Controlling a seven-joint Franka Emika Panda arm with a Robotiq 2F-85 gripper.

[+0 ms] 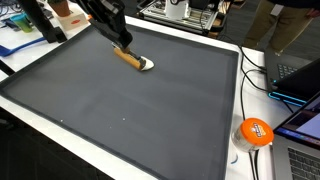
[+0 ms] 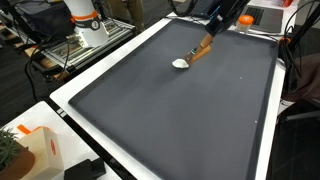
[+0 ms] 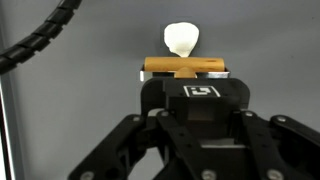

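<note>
My gripper (image 1: 118, 38) is low over the far part of a dark grey mat (image 1: 120, 110). It is shut on the brown wooden handle of a small roller (image 1: 131, 58), near a white lump. The tool slopes down and the white lump lies on the mat. In the exterior view from the opposite side the gripper (image 2: 213, 28) holds the handle (image 2: 201, 49) with the lump (image 2: 180, 63) on the mat (image 2: 170, 120). In the wrist view the roller (image 3: 185, 66) lies across the fingers (image 3: 186, 78), with the white lump (image 3: 181, 38) beyond.
The mat lies on a white-edged table (image 1: 232, 130). An orange round object (image 1: 254, 131), cables and laptops (image 1: 300, 80) sit beside it. The robot base (image 2: 85, 22), a white box (image 2: 35, 145) and a black item (image 2: 90, 170) stand by other edges.
</note>
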